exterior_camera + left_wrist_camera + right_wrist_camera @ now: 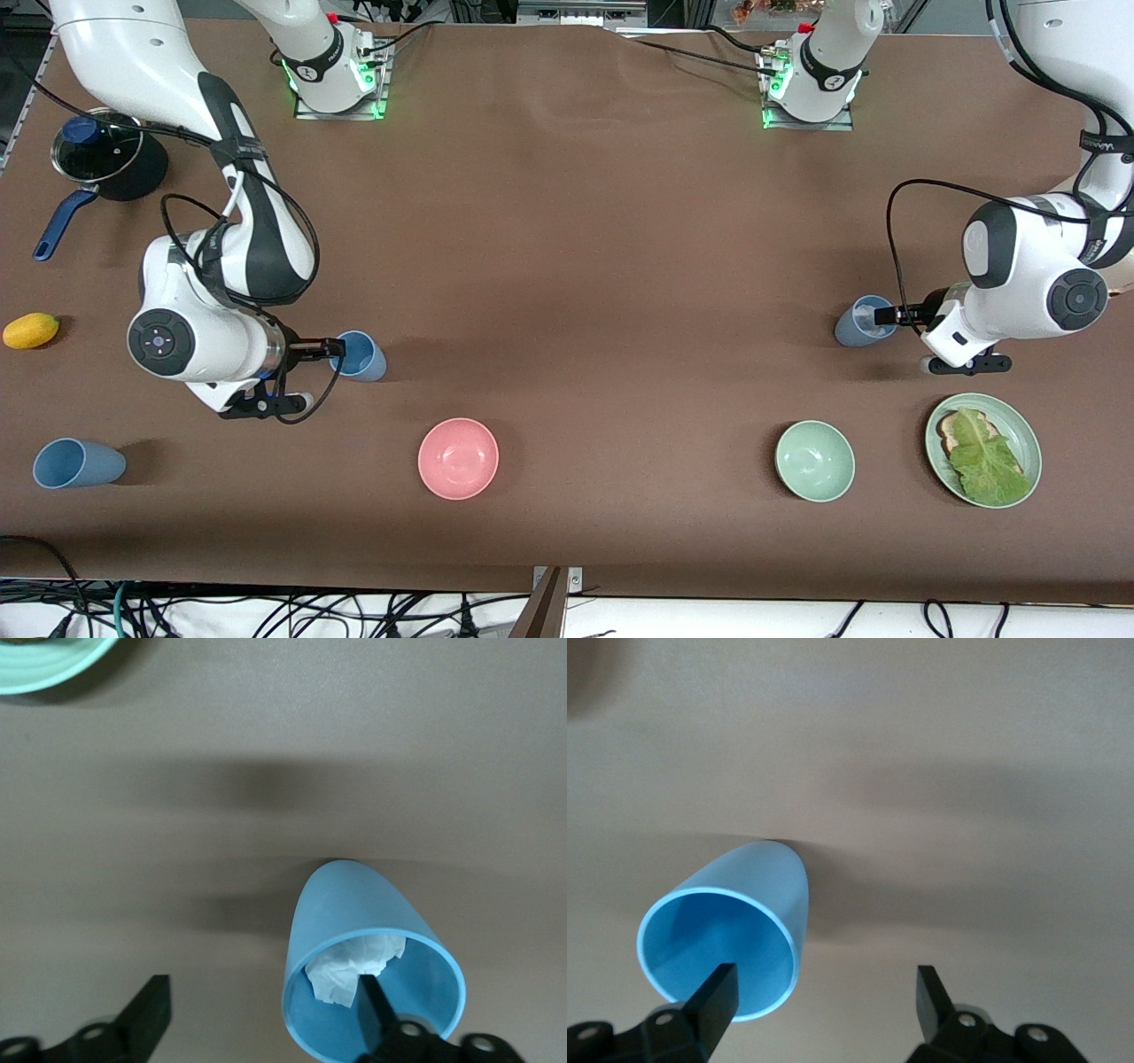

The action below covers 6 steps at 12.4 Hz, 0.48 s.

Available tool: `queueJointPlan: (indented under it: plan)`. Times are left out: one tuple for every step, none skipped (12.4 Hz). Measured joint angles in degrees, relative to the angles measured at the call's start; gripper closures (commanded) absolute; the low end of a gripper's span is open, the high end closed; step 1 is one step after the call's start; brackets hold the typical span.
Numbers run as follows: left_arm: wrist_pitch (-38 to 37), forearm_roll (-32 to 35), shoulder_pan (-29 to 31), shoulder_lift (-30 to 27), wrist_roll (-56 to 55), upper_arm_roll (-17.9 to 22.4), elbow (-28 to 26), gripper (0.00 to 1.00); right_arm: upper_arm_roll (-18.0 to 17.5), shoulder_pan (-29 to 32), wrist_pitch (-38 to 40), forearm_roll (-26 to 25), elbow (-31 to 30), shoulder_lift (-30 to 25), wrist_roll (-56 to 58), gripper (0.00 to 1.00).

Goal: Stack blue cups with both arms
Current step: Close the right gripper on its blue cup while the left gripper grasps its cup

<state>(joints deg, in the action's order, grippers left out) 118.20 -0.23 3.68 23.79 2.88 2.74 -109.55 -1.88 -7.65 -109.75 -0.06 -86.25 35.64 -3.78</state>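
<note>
A sky-blue cup stands on the table toward the right arm's end. My right gripper is open at its rim, with one finger above the mouth and the other out over bare table. A duller grey-blue cup stands toward the left arm's end, with crumpled white paper inside. My left gripper is open, one finger dipped into that cup, the other outside. Another blue cup stands upright nearer the front camera.
A pink bowl and a green bowl sit nearer the front camera. A green plate with bread and lettuce lies by the left arm. A lidded pot and a yellow fruit are at the right arm's end.
</note>
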Motion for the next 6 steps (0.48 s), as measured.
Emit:
queueJointPlan:
  plan:
    - [0.2, -0.1, -0.1, 0.0, 0.0, 0.0, 0.0, 0.83, 0.0, -0.1, -0.1, 0.0, 0.0, 0.3, 0.0, 0.17]
    - [0.4, -0.7, -0.1, 0.1, -0.1, -0.1, 0.0, 0.97, 0.0, -0.1, -0.4, 0.0, 0.0, 0.7, 0.0, 0.2]
    - [0.5, -2.0, -0.2, 0.2, -0.1, -0.3, 0.1, 1.0, -0.1, -0.2, -0.6, 0.0, -0.1, 1.0, 0.0, 0.24]
    - [0.6, -3.0, -0.2, 0.4, -0.1, -0.6, 0.1, 1.0, -0.1, -0.2, -0.7, 0.0, -0.2, 1.1, 0.0, 0.27]
    - [0.9, -3.3, -0.3, 0.7, -0.1, -0.9, 0.3, 1.0, -0.1, -0.3, -0.8, 0.0, -0.3, 1.2, 0.0, 0.29]
    - [0.9, -3.5, -0.6, 0.9, -0.4, -1.1, 0.7, 1.0, -0.1, -0.3, -0.9, 0.0, -0.4, 1.2, 0.0, 0.35]
